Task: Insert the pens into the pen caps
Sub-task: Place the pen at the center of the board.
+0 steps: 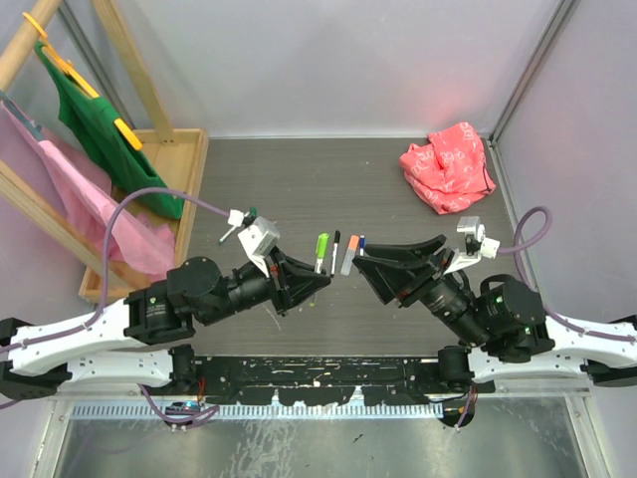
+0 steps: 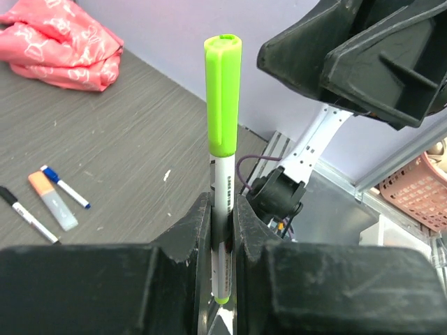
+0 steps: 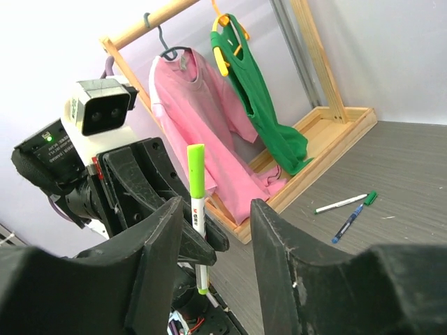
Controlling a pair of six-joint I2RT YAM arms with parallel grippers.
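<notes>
My left gripper (image 2: pixel 223 209) is shut on a white pen (image 2: pixel 223 178), which stands upright with its bright green cap (image 2: pixel 223 98) on top. In the top view the left gripper (image 1: pixel 317 279) holds this pen (image 1: pixel 321 249) at the table's middle. My right gripper (image 1: pixel 361 263) faces it from the right, a short way off. Its jaws are open, with nothing between its fingers (image 3: pixel 164 244); the green-capped pen (image 3: pixel 197 181) shows beyond them. On the table lie a black-ended pen (image 2: pixel 24 213), an orange-capped grey marker (image 2: pixel 52 201) and a blue-capped pen (image 2: pixel 64 186).
A crumpled pink cloth (image 1: pixel 448 164) lies at the back right. A wooden clothes rack (image 1: pixel 149 149) with green and pink garments stands at the left. Near its base lie a white pen with a green end (image 3: pixel 342 203) and a blue pen (image 3: pixel 348 225).
</notes>
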